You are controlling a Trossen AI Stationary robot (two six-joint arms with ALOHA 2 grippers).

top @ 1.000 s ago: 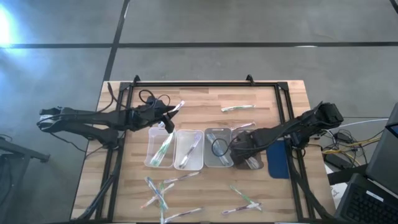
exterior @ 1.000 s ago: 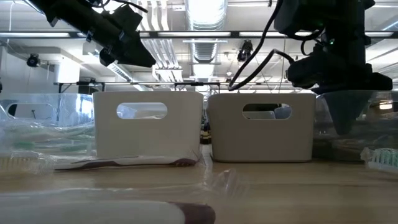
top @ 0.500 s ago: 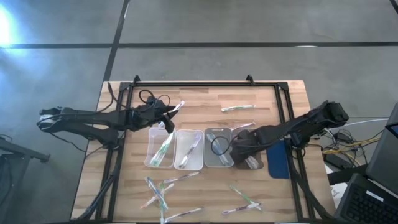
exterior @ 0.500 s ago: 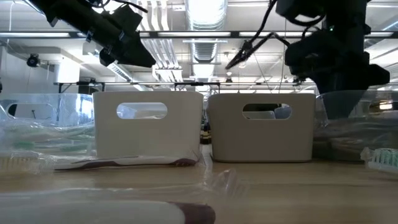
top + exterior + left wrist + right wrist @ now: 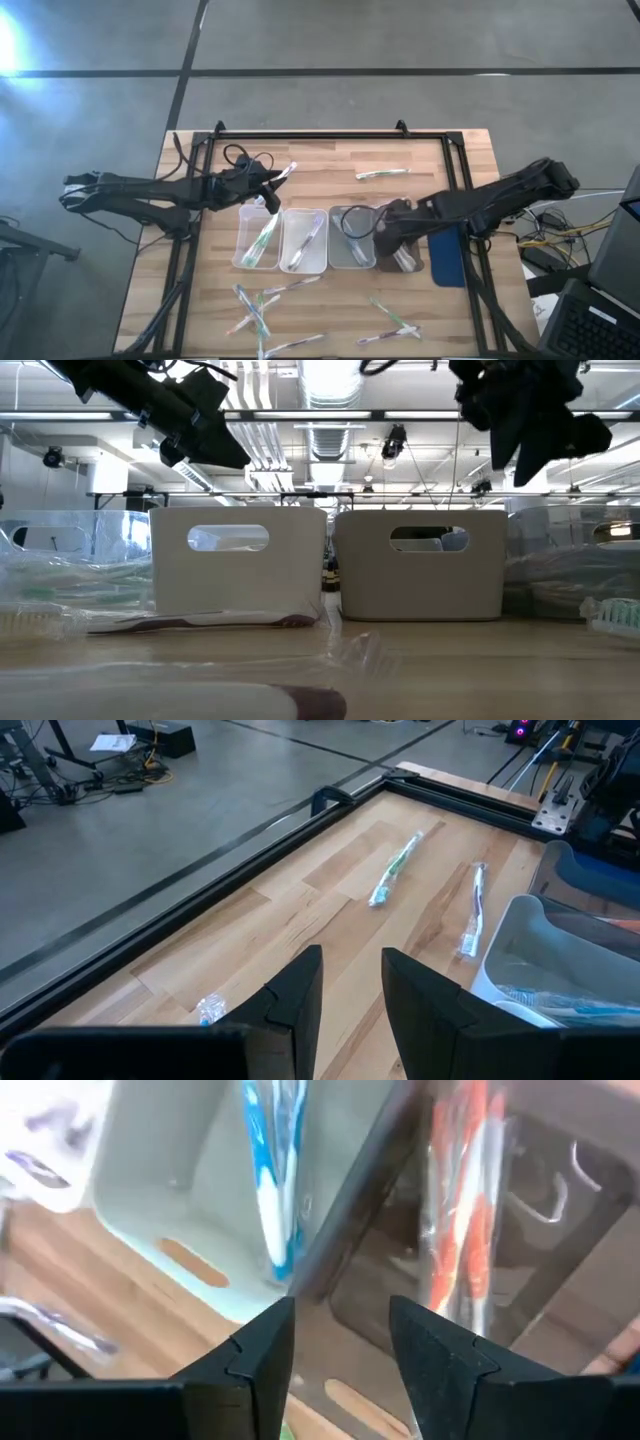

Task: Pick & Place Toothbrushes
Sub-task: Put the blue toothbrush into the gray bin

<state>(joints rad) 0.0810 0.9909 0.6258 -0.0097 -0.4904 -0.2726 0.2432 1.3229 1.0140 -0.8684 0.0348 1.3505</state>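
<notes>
The right end effector (image 5: 338, 1342) hung fingers apart and empty over the bins, a red toothbrush (image 5: 462, 1210) lying in the bin beneath. The left end effector (image 5: 350, 990), also apart, held nothing above the desk (image 5: 300, 910). Loose toothbrushes (image 5: 262, 300) risked slipping in their wrap.

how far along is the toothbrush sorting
Done: toothbrushes lie in the trays, an orange one below the open right gripper. In hand: nothing seen there; the left gripper hovers by the left tray. Left: loose toothbrushes near the table's front edge, a green one at the back.

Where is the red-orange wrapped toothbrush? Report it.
The red-orange wrapped toothbrush lies in the dark rightmost bin, below the right gripper.
</notes>
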